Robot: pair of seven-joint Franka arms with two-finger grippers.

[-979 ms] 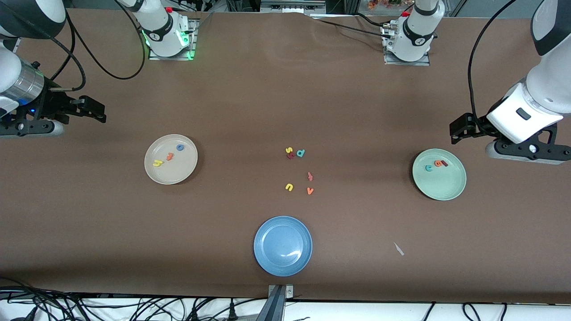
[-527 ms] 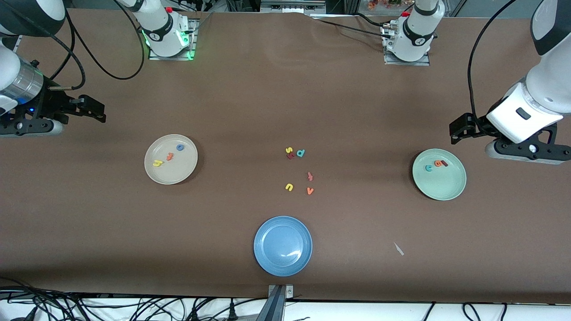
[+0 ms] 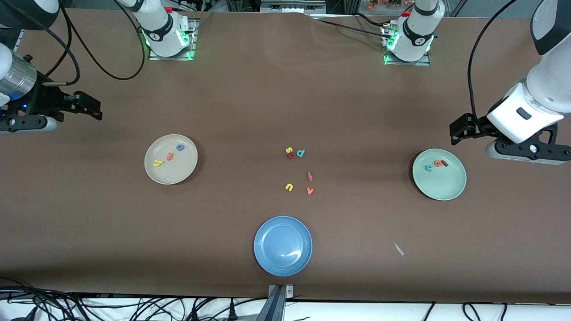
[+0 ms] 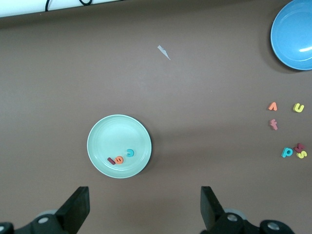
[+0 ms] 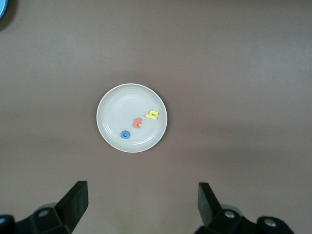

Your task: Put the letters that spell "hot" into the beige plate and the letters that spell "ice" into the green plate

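The beige plate [image 3: 176,173] holds the yellow h [image 3: 157,163], orange t [image 3: 170,156] and blue o [image 3: 180,147]; the right wrist view shows the beige plate [image 5: 117,109] too. In the green plate [image 3: 442,186] lie the teal c [image 3: 428,168], orange e [image 3: 438,163] and dark red i [image 3: 444,163]. My right gripper [image 5: 141,204] hangs open and empty over bare table at the right arm's end. My left gripper [image 4: 145,207] is open and empty over bare table beside the green plate [image 4: 109,134].
Loose letters lie mid-table: yellow s [image 3: 289,150], teal d [image 3: 300,153], a dark red letter [image 3: 291,156], a reddish letter [image 3: 310,176], yellow u [image 3: 289,187], orange v [image 3: 310,191]. A blue plate [image 3: 283,245] sits nearer the front camera. A small white scrap [image 3: 399,248] lies beside it.
My right gripper has hardly moved. The left arm has not moved.
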